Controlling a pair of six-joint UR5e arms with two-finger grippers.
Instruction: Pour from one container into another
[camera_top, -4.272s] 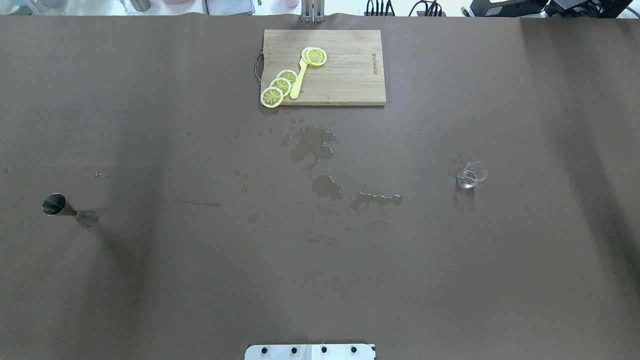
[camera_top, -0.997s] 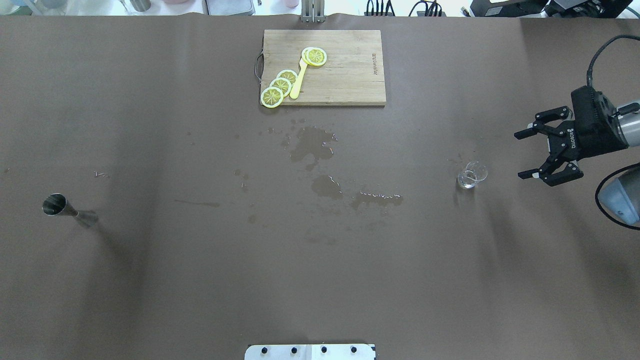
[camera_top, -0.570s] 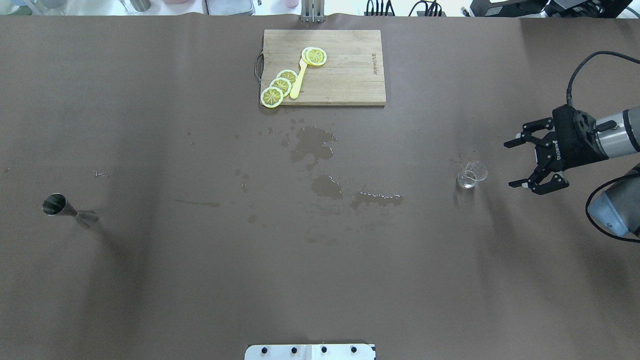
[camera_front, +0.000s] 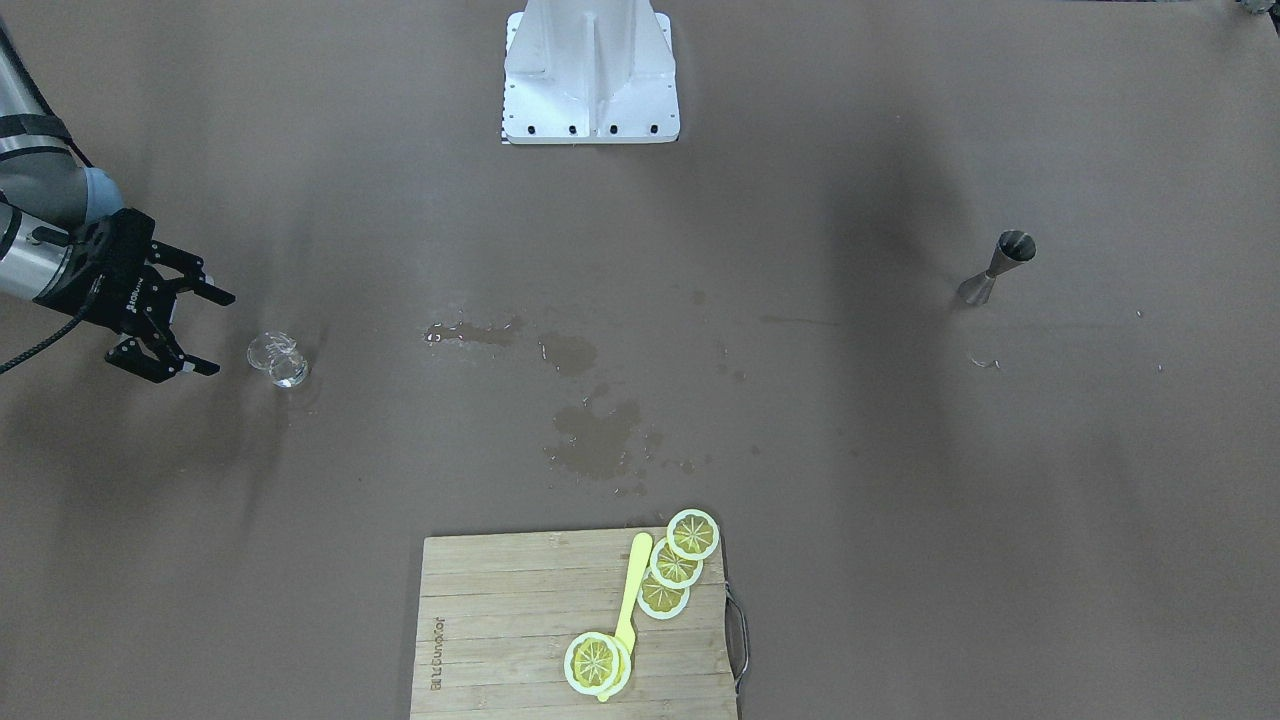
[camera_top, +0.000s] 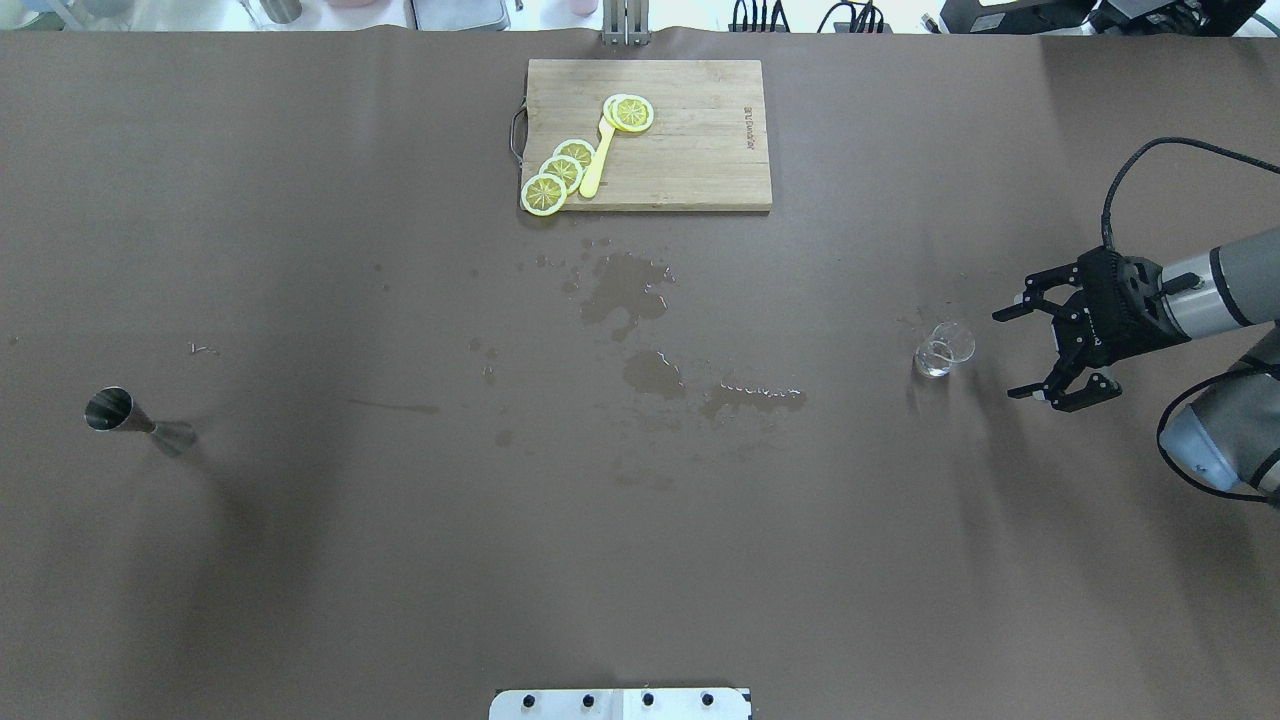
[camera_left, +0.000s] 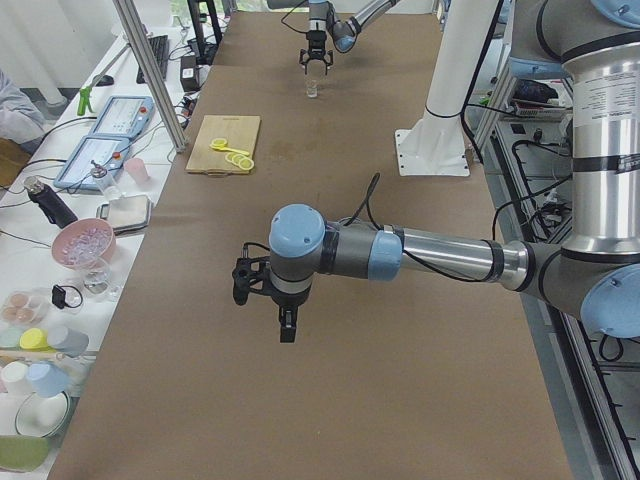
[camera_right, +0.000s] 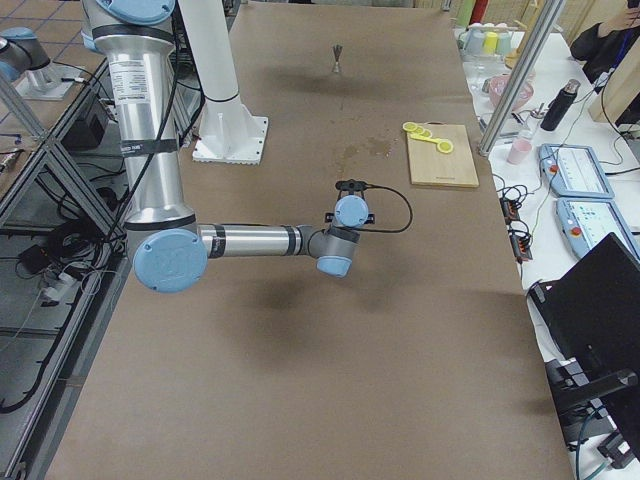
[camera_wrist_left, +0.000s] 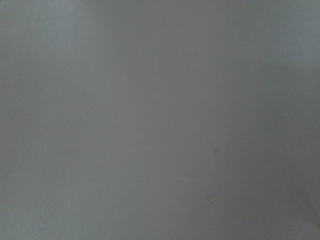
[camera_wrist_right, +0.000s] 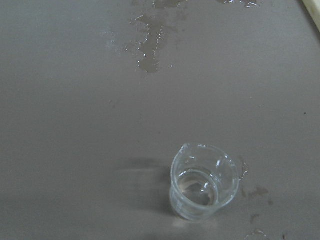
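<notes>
A wooden cutting board lies at the far side of the brown table. It carries four lemon slices and a yellow plastic utensil. Wet patches darken the table near the board.

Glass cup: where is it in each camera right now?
Front-facing: glass cup at left, mid-height.
Overhead: glass cup right of middle.
Exterior left: glass cup at top, far end.
Exterior right: cannot make it out.
Left wrist: not in it.
Right wrist: glass cup at lower middle.
Shared landmark: wooden cutting board.
</notes>
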